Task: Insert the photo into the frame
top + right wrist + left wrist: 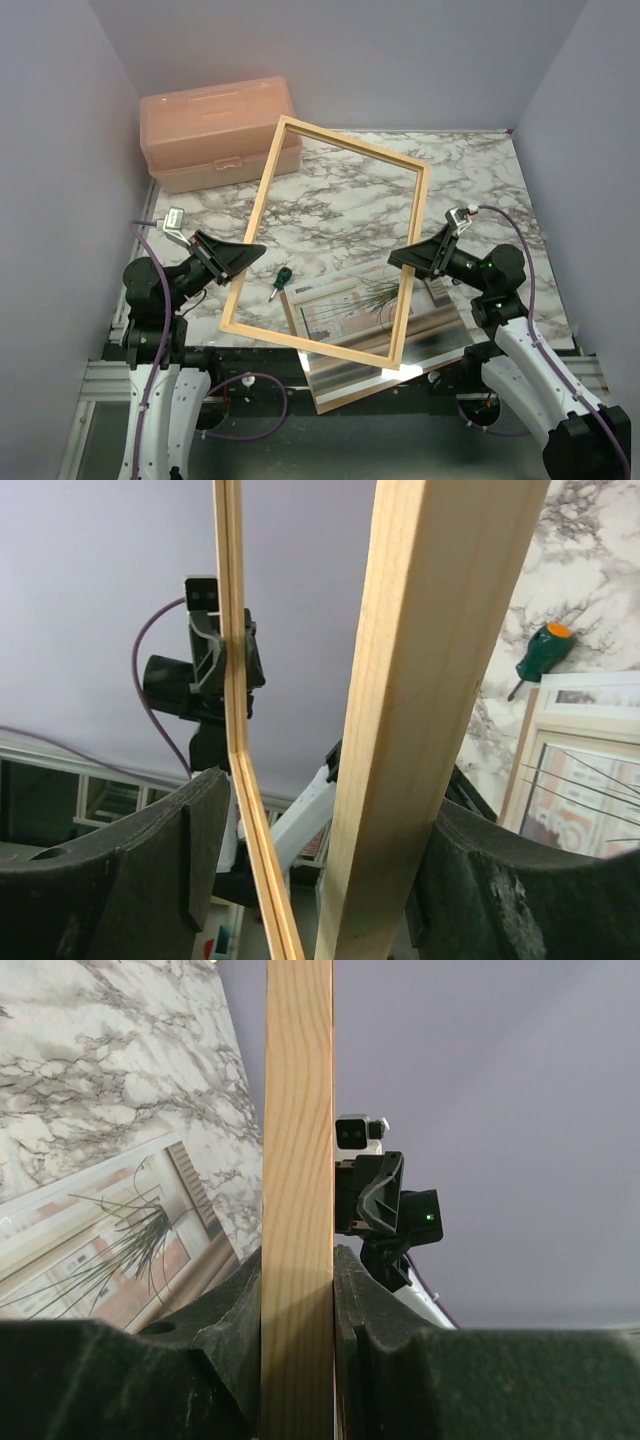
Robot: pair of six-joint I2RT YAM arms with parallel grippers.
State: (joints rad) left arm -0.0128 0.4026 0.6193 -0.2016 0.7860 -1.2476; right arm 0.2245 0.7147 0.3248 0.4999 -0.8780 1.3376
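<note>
Frame tilted over photo: my L jaws clamp left bar, holding it up; R jaws wide astride right bar.

Frame tilted above table; photo beneath its near end; screwdriver just left, perhaps touching; toolbox behind.

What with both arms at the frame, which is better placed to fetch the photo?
Probably the right. The right gripper is open around a bar of the frame, free to back off, and the photo lies nearer it. The left gripper is clamped on the frame, holding it up.
</note>
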